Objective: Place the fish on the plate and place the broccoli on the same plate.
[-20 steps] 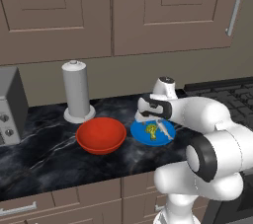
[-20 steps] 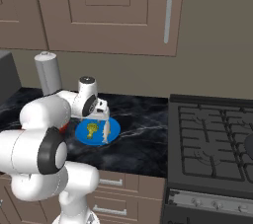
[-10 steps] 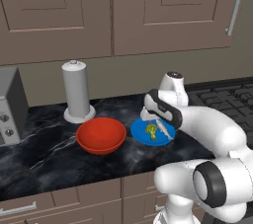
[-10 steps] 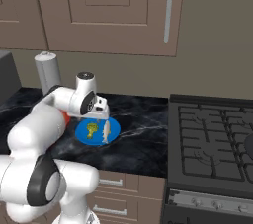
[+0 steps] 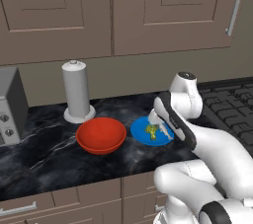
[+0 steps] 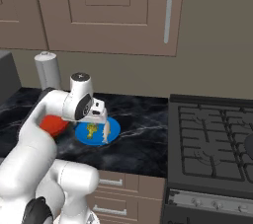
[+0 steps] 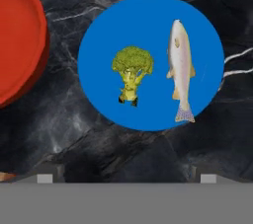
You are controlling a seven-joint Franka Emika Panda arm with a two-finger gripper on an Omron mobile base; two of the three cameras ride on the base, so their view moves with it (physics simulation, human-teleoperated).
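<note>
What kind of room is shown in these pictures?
Most likely a kitchen, a rendered one: a dark marble counter under brown wall cabinets, a gas stove beside it, and a blue plate holding food.

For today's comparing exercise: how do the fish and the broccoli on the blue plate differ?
The fish is long, slim and silvery-pale; the broccoli is short, with a bushy green head on a yellowish stalk. The fish nearly reaches the rim of the plate; the broccoli lies nearer the middle. Both lie flat, side by side, apart.
</note>
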